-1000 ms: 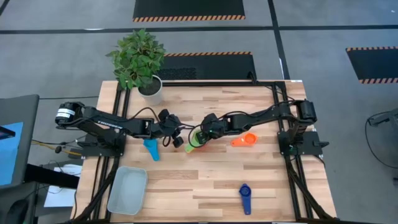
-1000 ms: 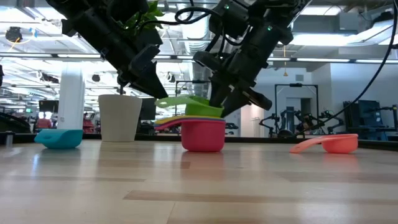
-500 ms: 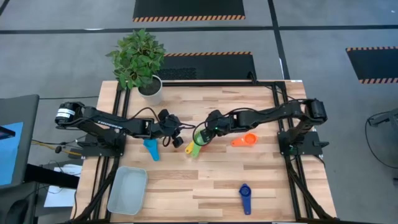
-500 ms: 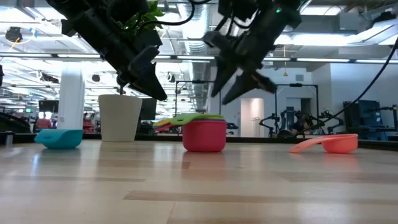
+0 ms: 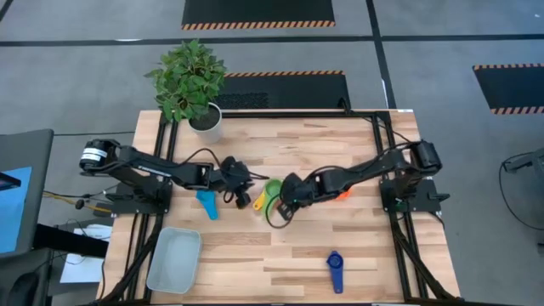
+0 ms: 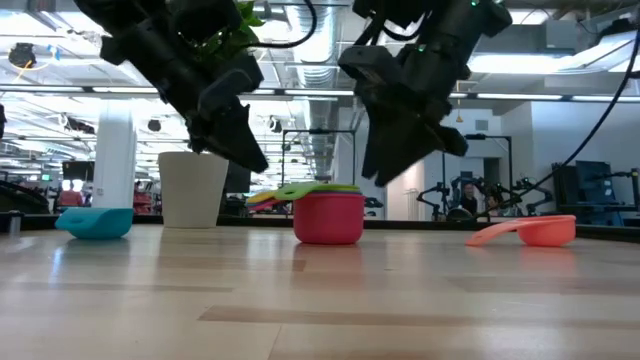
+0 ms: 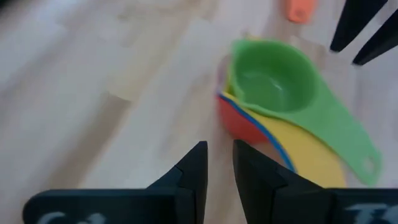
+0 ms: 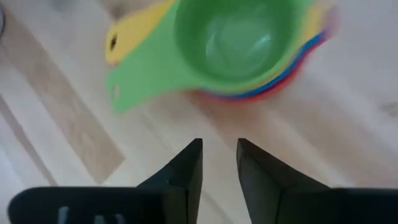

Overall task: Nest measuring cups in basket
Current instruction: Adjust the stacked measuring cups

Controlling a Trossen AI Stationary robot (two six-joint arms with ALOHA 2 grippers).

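Observation:
A stack of nested measuring cups [image 5: 270, 194] [image 6: 327, 215] stands by its red bottom cup on the table's middle, with the green cup [image 7: 270, 78] [image 8: 239, 37] on top of yellow, blue and red ones. My right gripper [image 5: 280, 204] [image 6: 385, 175] [image 8: 219, 152] hovers just near of the stack, fingers narrowly apart and holding nothing. My left gripper [image 5: 246, 194] [image 6: 250, 155] [image 7: 221, 155] hangs just left of the stack with a narrow gap, also holding nothing. The basket [image 5: 174, 259] sits at the near left corner.
A light blue cup [image 5: 206, 204] [image 6: 95, 222] lies left of the stack. An orange cup [image 5: 340, 194] [image 6: 525, 232] lies right of it, partly under my right arm. A dark blue cup [image 5: 334, 270] lies near the front edge. The white plant pot [image 5: 204, 119] stands at the far left.
My right gripper opened and let go of the green cup, which dropped level into the stack on the yellow cup. The gripper then drew back toward the table's near edge, and its fingers came closer together. The stack stayed where it was, and my left gripper moved slightly down and toward it.

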